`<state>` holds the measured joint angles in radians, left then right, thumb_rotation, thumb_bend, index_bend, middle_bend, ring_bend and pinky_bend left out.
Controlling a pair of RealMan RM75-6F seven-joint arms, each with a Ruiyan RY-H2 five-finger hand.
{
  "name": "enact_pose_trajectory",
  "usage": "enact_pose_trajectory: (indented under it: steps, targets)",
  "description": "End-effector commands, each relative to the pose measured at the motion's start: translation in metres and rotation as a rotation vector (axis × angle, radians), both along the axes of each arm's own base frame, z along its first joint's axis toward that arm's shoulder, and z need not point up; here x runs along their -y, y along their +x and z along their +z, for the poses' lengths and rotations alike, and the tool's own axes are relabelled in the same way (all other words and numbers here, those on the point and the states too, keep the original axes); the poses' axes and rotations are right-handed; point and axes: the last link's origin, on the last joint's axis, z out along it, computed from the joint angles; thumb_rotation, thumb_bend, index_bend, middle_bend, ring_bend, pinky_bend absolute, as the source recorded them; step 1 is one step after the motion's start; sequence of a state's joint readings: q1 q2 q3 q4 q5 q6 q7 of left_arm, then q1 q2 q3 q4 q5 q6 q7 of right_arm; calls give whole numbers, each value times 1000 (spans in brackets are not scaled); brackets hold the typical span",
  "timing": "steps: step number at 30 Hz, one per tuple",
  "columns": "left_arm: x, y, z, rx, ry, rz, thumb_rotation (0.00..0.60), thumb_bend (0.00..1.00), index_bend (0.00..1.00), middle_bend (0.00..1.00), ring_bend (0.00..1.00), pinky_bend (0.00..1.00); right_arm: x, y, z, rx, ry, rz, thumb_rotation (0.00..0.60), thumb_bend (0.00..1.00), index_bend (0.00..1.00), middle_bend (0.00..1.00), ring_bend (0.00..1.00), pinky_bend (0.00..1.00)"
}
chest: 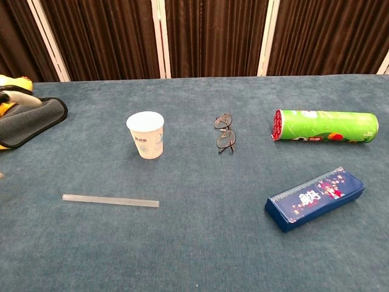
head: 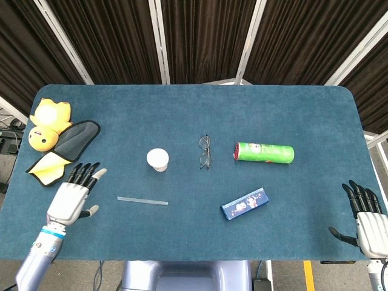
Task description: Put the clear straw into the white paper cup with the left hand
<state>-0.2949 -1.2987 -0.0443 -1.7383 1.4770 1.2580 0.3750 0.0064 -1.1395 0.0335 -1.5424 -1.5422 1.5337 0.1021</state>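
- Clear straw (head: pixel 142 200): flat on the table (head: pixel 194 115), lengthwise left to right, near the front edge; untouched, so the pickup is judged not yet begun.
- White paper cup (head: pixel 157 159): upright, mouth open upward, just behind the straw's right half and apart from it; ready to take the straw from above.
- Left hand (head: pixel 74 194): fingers spread, holding nothing, over the table to the left of the straw's left end, near but not touching; placed, by judgement, for an approach to that end.
- Right hand (head: pixel 365 217): fingers apart, empty, parked at the table's front right corner, well apart from the task's things; no part in this task.
- Glasses (head: pixel 205 151): folded, right of the cup.
- Green tube (head: pixel 264 153): on its side, right of the glasses.
- Blue box (head: pixel 245 204): flat, in front of the tube.
- Yellow toy (head: pixel 46 123), dark cloth (head: pixel 76 138): far left, behind the left hand, clear of the likely path.
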Motion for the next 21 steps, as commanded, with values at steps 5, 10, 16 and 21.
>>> enact_pose_trajectory:
  steps: [5,10,16,21]
  targets:
    - [-11,29,-33,6,-74,14,600,202,344,0,0,0,0,0,0,3,2,0,600,75,0,0,0,0]
    - [-16,45,-54,-11,-96,16,600,214,413,0,0,0,0,0,1,6,4,0,600,76,0,0,0,0]
    - [-22,63,-76,-3,-113,33,600,264,510,66,0,71,0,0,1,9,6,2,600,77,0,0,0,0]
    - [-28,74,-93,-32,-112,42,600,277,520,70,0,75,0,-1,1,11,8,3,600,75,0,0,0,0]
